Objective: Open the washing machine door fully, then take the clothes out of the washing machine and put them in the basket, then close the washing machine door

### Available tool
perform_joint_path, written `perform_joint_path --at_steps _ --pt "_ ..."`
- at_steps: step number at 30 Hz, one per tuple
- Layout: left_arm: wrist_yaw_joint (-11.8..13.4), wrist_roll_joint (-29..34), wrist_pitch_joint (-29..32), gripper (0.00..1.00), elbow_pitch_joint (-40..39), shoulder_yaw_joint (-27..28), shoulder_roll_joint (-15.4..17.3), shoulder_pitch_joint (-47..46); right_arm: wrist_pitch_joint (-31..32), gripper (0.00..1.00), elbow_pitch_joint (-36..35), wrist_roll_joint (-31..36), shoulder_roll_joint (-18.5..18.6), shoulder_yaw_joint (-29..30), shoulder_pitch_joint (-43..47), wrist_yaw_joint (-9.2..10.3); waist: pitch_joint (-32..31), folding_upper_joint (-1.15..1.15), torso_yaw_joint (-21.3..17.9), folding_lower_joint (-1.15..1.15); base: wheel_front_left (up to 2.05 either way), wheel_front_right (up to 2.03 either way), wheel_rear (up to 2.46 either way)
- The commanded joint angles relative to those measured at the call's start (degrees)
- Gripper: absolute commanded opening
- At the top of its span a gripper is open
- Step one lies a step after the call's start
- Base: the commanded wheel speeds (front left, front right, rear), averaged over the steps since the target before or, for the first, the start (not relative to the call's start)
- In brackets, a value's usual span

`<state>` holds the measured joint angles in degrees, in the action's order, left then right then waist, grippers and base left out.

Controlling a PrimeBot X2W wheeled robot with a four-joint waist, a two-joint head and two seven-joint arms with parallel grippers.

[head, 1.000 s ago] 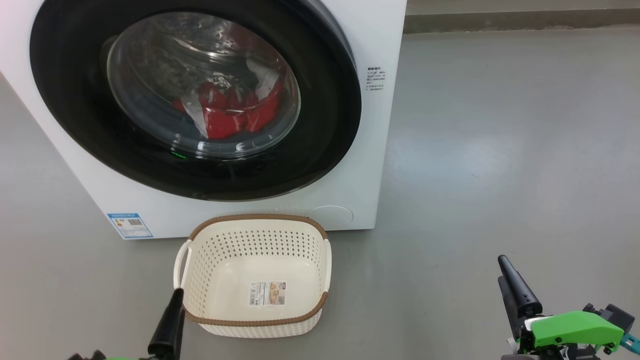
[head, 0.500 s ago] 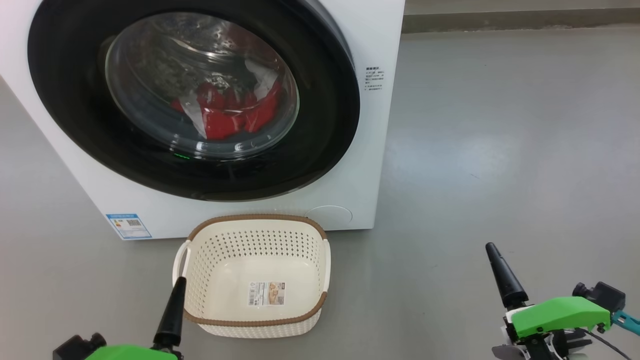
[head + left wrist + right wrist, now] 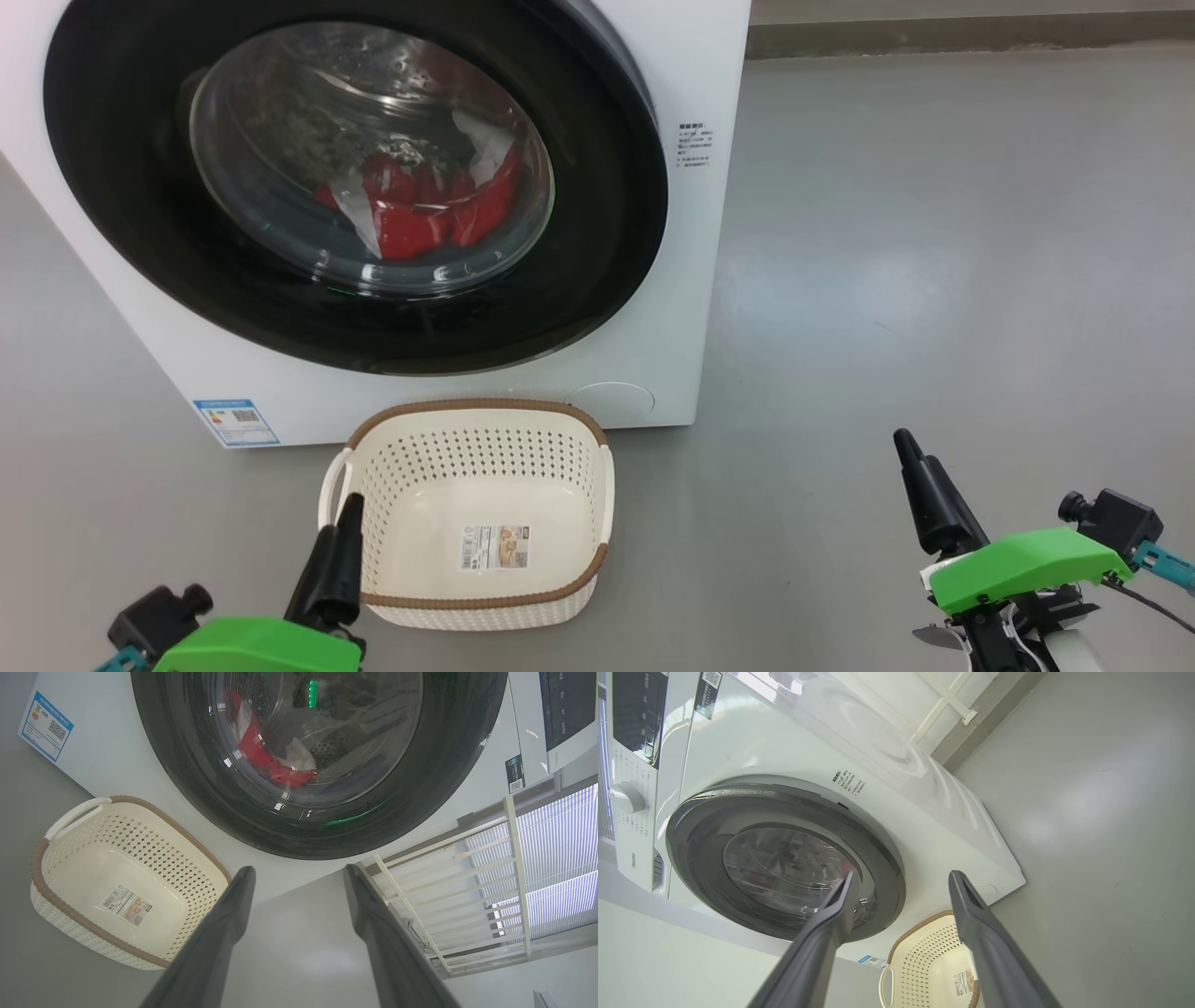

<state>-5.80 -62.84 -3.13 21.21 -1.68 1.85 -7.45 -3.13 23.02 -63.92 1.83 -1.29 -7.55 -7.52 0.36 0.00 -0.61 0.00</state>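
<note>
Clothes (image 3: 411,219) sit behind the shut door (image 3: 597,233); basket (image 3: 476,408) stands before it; left gripper (image 3: 299,870) and right gripper (image 3: 899,875) gape, empty.

We see bright green housings (image 3: 1022,565) at both lower corners, each bearing a long dark tapering finger (image 3: 932,495). A teal connector (image 3: 1167,563) sits lower right.

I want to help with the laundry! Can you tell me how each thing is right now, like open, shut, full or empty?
washing machine door: not swung open.
clothes: inside the washing machine, behind the door.
basket: on the floor, empty but for a paper label.
left claw: open, holding nothing.
right claw: open, holding nothing.
</note>
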Motion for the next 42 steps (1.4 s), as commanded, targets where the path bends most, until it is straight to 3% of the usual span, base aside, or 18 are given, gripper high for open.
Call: perform_joint_path --at_steps 1,42 --pt "0.3 2.5 -0.8 1.00 -1.3 0.6 0.6 -3.7 -1.0 1.00 -1.3 2.5 0.7 -1.2 -4.0 0.01 0.1 0.00 0.0 0.00 0.00 0.00 0.00" --pt "2.9 27.5 -7.4 1.00 0.3 -3.1 0.9 -10.8 -7.5 1.00 0.0 30.1 0.9 -5.4 -11.2 0.02 0.7 0.00 -0.2 0.00 0.00 0.00 0.00"
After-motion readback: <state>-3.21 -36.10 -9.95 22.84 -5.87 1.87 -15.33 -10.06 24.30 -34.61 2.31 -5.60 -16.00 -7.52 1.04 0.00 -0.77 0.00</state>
